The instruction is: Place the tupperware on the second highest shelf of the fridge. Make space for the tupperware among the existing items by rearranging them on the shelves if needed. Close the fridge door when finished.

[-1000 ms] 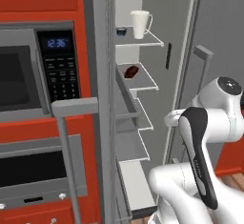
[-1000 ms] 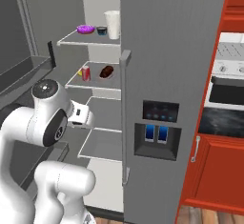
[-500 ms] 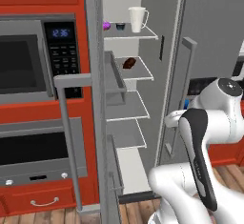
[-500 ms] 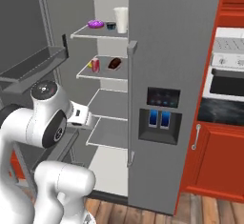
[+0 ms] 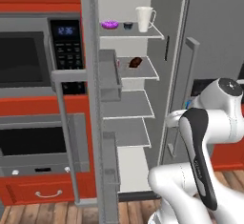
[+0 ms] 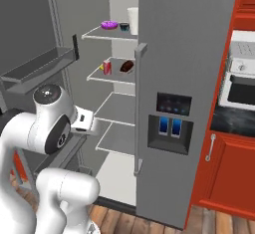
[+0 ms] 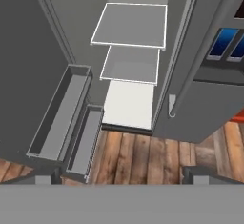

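Note:
The fridge stands with its fridge door swung wide open at the left. A red can and a dark brown lump sit on the second highest shelf. On the top shelf stand a white jug, a tiny dark cup and a purple donut. My gripper is open and holds nothing. It hangs low in front of the fridge and looks down at the two lower shelves and the wood floor.
Grey bins jut from the door's inner face at my left. The dispenser-panel door with its bar handle stays shut at my right. A microwave and an oven sit in red cabinets left of the fridge. More red cabinets stand at the right.
The whole picture has shifted, so the base has moved and now faces the open fridge more squarely. The arm keeps its pose, the gripper stays open, and the shelf items have not moved.

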Motion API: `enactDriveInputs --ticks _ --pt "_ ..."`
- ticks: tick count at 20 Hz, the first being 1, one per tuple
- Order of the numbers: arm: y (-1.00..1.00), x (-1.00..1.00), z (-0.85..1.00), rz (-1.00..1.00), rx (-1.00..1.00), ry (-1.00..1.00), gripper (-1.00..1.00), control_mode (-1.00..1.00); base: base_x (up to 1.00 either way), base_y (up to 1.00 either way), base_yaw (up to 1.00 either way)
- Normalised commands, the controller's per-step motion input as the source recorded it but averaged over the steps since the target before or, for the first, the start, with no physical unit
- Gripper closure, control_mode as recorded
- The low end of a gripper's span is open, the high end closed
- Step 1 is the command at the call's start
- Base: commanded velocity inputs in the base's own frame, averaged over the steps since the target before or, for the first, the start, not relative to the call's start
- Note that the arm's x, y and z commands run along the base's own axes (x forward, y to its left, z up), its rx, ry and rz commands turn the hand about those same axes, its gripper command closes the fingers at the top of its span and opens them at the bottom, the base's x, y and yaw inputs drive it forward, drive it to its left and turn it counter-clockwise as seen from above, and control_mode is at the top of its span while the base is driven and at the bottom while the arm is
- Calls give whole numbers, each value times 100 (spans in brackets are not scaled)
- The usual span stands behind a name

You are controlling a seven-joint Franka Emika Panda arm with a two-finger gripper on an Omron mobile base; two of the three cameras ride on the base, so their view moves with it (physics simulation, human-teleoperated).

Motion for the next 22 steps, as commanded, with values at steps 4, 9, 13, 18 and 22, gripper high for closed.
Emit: enactDriveInputs --ticks 4,9,13,18,22 --pt "0 0 0 0 0 0 -100 100 -43 -10 26" --pt "0 0 0 0 0 0 -100 100 -39 1 20" --pt "0 0 0 0 0 0 -100 100 -1 22 4" --pt "0 0 0 0 0 0 -100 100 0 31 -15" --pt "0 0 0 0 0 0 -100 100 -1 38 -25"
